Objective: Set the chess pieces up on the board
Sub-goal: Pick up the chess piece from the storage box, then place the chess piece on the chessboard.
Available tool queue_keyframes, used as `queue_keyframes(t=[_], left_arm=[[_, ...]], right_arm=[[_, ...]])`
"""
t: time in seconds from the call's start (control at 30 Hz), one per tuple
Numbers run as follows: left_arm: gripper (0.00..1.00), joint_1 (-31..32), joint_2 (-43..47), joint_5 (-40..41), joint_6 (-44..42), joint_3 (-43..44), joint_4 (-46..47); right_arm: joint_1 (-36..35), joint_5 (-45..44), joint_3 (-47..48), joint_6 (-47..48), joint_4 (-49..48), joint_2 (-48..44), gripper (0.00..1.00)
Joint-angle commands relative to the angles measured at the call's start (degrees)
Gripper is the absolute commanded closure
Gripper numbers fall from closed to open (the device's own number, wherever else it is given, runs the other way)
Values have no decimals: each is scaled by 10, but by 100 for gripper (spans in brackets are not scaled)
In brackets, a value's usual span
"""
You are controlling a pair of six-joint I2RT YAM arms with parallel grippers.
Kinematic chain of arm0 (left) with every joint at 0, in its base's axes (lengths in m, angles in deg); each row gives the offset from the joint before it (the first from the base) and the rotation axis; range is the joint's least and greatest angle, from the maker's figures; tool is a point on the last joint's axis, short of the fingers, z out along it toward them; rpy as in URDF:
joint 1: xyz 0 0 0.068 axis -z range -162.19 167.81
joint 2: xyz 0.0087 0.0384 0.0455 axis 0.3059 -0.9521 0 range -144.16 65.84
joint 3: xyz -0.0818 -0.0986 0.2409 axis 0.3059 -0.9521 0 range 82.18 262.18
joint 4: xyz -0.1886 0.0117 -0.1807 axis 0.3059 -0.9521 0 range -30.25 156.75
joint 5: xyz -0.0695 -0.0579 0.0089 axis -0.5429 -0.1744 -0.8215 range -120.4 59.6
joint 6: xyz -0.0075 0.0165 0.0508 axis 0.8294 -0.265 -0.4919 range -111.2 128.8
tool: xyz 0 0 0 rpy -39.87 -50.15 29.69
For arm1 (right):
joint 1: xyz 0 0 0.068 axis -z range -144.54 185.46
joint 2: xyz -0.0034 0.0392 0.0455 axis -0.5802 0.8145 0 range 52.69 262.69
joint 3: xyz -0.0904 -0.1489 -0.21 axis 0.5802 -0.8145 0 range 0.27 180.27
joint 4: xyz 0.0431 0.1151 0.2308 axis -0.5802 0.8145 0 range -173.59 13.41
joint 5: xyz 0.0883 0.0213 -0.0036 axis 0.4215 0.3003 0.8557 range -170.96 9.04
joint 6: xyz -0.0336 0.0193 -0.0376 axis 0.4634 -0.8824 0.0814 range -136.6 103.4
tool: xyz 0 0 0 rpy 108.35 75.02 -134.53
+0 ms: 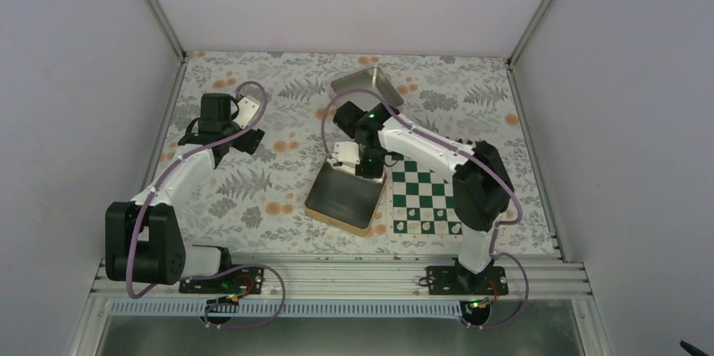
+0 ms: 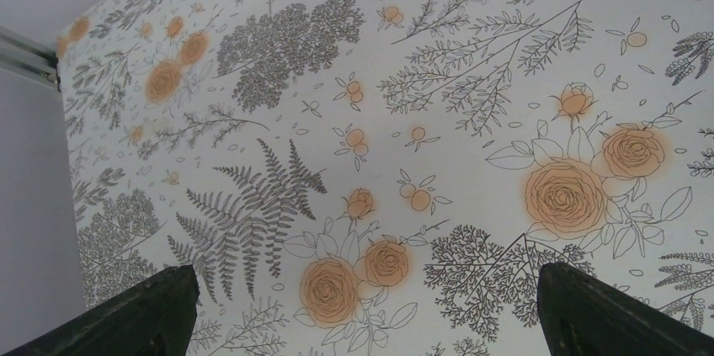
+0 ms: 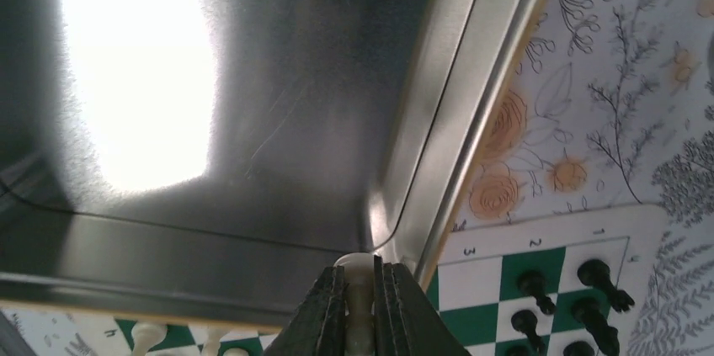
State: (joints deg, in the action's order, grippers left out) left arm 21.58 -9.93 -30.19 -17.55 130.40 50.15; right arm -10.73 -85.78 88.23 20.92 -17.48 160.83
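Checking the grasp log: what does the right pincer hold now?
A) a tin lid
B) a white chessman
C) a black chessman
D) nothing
B: in the right wrist view the right pincer is closed on a white chessman, whose cream head shows above the tips.

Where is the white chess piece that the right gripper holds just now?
In the right wrist view, the white chess piece is pinched in the right gripper, by the tin rim, next to the board.

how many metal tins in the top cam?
2. Near tin at the left edge of the board; far tin behind it, tilted. More could be hidden.
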Motion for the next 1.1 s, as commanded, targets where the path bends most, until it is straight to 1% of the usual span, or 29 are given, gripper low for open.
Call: queue_keyframes(t=[0.0, 0.13, 0.2, 0.33, 0.37, 0.53, 0.67, 0.93, 1.07], left_arm=[[0, 2, 4, 2, 1, 12, -4], [0, 2, 3, 5, 1, 14, -6], [0, 2, -1, 8, 1, 14, -5], [0, 2, -14, 18, -2, 11, 0], [0, 2, -17, 19, -2, 12, -1], [0, 2, -21, 26, -5, 9, 2], [0, 2, -31, 39, -11, -2, 15], [0, 1, -52, 49, -21, -15, 27], [0, 1, -59, 55, -24, -21, 30]], right_arm=[[28, 1, -29, 9, 16, -55, 96], [77, -4, -86, 15, 20, -121, 95], [115, -3, -117, 24, 26, -178, 96], [215, -3, -199, 68, 16, -253, 95], [250, -3, -219, 83, 12, -270, 95], [364, 0, -311, 164, -6, -337, 95], [458, 2, -351, 226, -27, -361, 95], [623, 42, -376, 348, -70, -359, 95], [651, 74, -401, 391, -87, -357, 95]])
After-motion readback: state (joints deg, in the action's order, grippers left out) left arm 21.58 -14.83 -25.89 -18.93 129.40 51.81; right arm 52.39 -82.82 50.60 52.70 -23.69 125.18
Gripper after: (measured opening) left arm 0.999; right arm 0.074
